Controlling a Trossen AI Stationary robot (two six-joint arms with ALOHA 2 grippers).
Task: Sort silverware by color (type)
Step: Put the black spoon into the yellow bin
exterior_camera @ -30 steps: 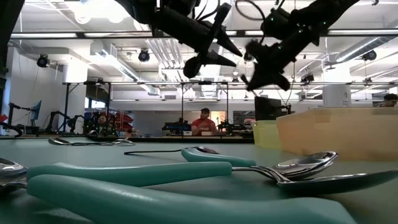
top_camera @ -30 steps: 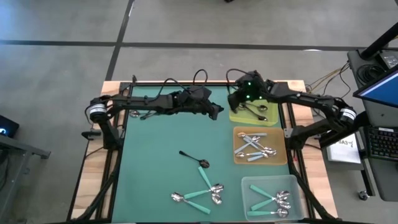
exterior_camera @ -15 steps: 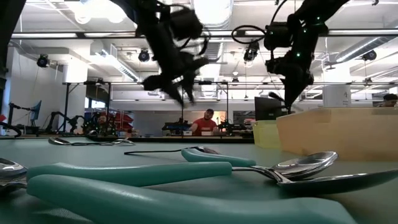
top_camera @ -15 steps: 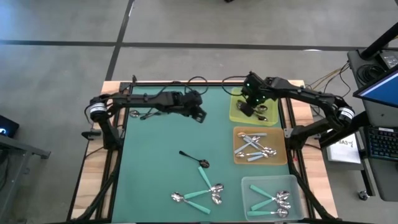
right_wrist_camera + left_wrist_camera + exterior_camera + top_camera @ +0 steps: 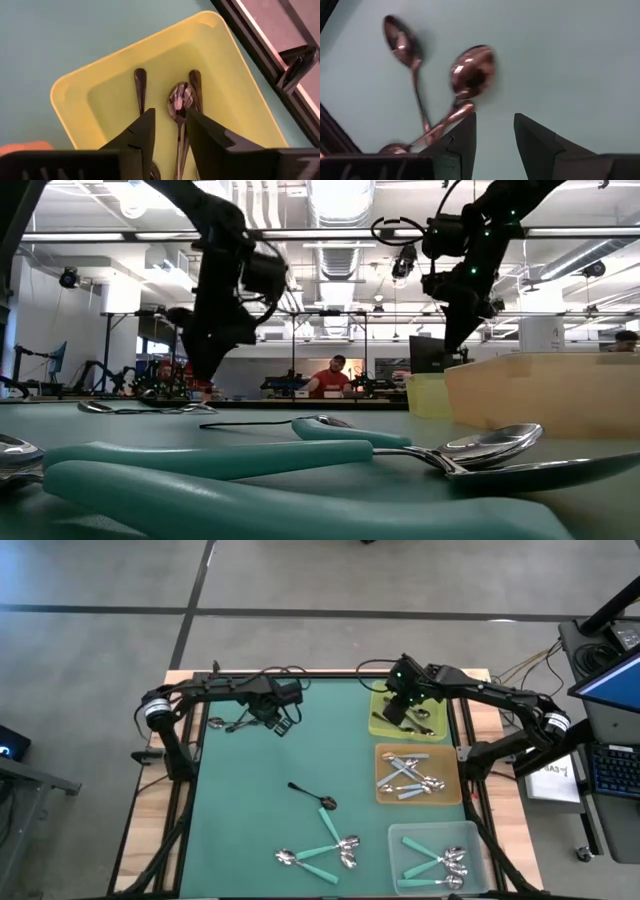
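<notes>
Risk lies mainly at my left tool (image 5: 281,724), fingers parted and empty, hanging over the dark spoons (image 5: 228,724) at the far left of the tabletop (image 5: 260,780). They overlap in the left wrist view, so a careless pinch could lift two or flick one off the edge. My right tool (image 5: 398,712) stands released above the yellow tray (image 5: 378,726), where dark spoons (image 5: 181,100) lie; rising askew could snag one. Remaining: one dark spoon (image 5: 310,793) mid-tabletop and the teal spoons (image 5: 322,852) near; light-blue ones fill the orange tray (image 5: 452,798).
</notes>
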